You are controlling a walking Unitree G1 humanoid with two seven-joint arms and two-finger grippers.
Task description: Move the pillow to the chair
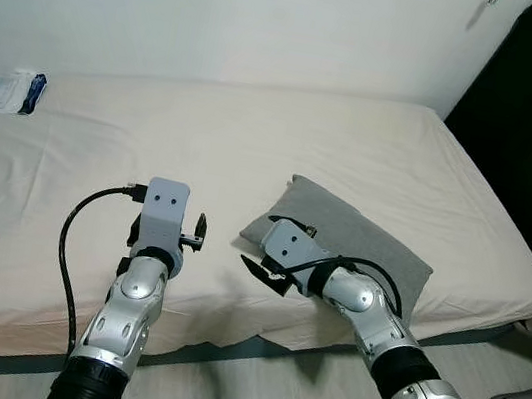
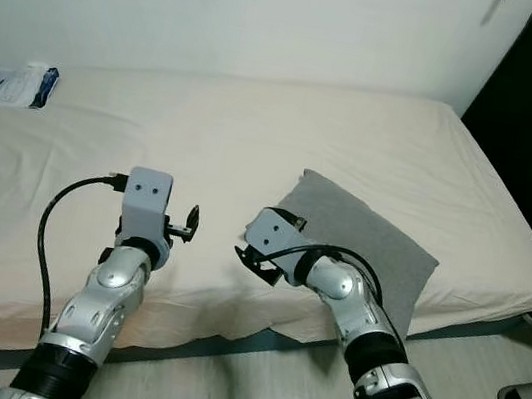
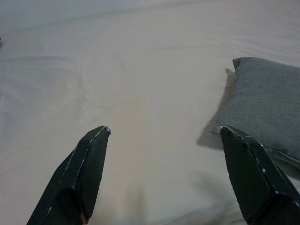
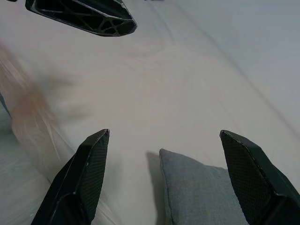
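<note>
The grey pillow (image 1: 360,243) lay flat near the bed's (image 1: 254,147) front edge. The right pincer (image 1: 257,267) hovered spread just beside its near corner. The left pincer (image 3: 164,173), also spread, hung over bare sheet alongside.

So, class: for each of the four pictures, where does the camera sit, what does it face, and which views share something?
Left eye: on the head, facing down at the bed and grey pillow; both arms show.
Right eye: beside it, same scene.
Left wrist: along the open left gripper, facing bed and pillow edge.
Right wrist: along the open right gripper, over the pillow corner.
All four share the pillow.
</note>
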